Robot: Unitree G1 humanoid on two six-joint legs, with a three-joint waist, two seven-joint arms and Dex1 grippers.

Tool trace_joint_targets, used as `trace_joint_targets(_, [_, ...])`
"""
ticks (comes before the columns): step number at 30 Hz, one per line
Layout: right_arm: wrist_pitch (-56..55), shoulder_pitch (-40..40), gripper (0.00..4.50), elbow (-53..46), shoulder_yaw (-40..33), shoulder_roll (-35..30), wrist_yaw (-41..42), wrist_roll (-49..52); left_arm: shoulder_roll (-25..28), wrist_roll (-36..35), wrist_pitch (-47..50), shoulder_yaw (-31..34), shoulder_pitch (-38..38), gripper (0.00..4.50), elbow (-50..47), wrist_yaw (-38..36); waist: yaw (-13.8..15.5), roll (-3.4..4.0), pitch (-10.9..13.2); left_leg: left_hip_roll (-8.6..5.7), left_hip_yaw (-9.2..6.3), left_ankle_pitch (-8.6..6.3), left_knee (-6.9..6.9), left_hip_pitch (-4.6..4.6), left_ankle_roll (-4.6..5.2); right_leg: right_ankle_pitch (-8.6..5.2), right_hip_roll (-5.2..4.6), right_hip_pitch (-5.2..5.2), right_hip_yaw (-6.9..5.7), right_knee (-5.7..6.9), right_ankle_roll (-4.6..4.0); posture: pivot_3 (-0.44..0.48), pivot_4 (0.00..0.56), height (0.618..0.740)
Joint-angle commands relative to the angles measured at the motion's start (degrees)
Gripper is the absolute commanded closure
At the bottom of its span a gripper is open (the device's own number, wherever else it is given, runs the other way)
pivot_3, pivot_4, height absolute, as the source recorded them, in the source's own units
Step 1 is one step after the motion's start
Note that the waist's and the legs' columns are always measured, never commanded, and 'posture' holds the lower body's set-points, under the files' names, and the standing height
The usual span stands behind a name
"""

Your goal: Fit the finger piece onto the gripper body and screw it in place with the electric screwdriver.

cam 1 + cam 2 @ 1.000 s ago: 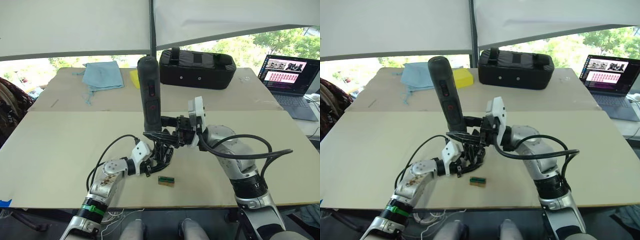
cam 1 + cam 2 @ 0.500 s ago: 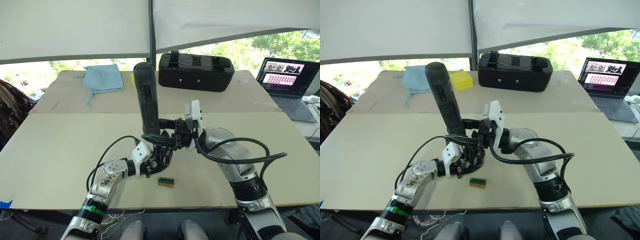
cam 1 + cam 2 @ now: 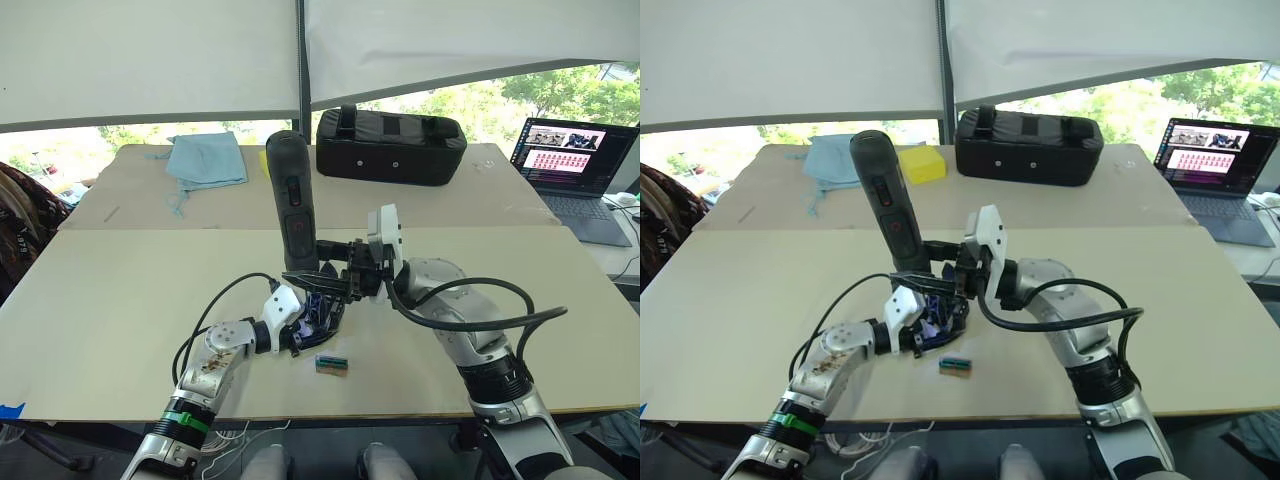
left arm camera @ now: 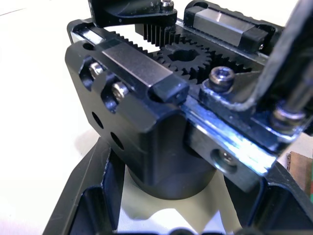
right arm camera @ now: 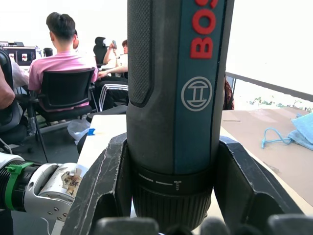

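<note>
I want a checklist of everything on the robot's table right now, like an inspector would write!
Surface: pale table, two boards meeting at a seam.
Job's things: electric screwdriver held upright, tip down over the gripper body; finger piece cannot be told apart from the body.
Clutter: small green-and-brown block, blue cloth, yellow block, black bag, laptop.
Grippers: right gripper shut on the screwdriver; left gripper shut on the gripper body.
Cables: black cables loop off both arms.
Surroundings: white blinds, trees outside, people seated at desks.
</note>
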Motion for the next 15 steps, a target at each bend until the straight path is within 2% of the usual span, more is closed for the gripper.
trace_joint_targets(1, [0.9, 1.7, 2.60, 4.4, 1.5, -1.6, 0.5, -3.8, -0.5, -0.4, 0.8, -1.7, 1.2, 2.19, 0.6, -1.2, 0.0, 0.00, 0.0, 0.00, 0.00, 0.00, 0.00, 0.00, 0.00, 0.00, 0.00, 0.00, 0.00, 0.00, 0.00, 0.000, 0.150, 0.740])
trace_joint_targets(9, [0.3, -4.3, 2.60, -0.9, -4.6, 0.6, 5.2, 5.6, -0.6, 1.2, -0.1, -1.5, 0.7, 2.19, 2.2, 1.2, 0.0, -0.05, 0.1, 0.00, -0.02, -0.01, 0.00, -0.15, -0.01, -0.01, 0.00, -0.13, 0.00, -0.01, 0.01, 0.000, 0.150, 0.740])
trace_joint_targets(15, [1.1, -7.3, 2.60, -2.5, -6.7, -0.1, 8.2, 8.5, -1.3, 2.0, -1.9, -1.2, 0.3, 2.19, 4.3, 2.9, 0.3, -0.02, 0.3, -0.03, -0.05, 0.00, 0.01, -0.29, -0.01, 0.17, -0.04, -0.26, -0.01, -0.01, -0.25, 0.000, 0.150, 0.740])
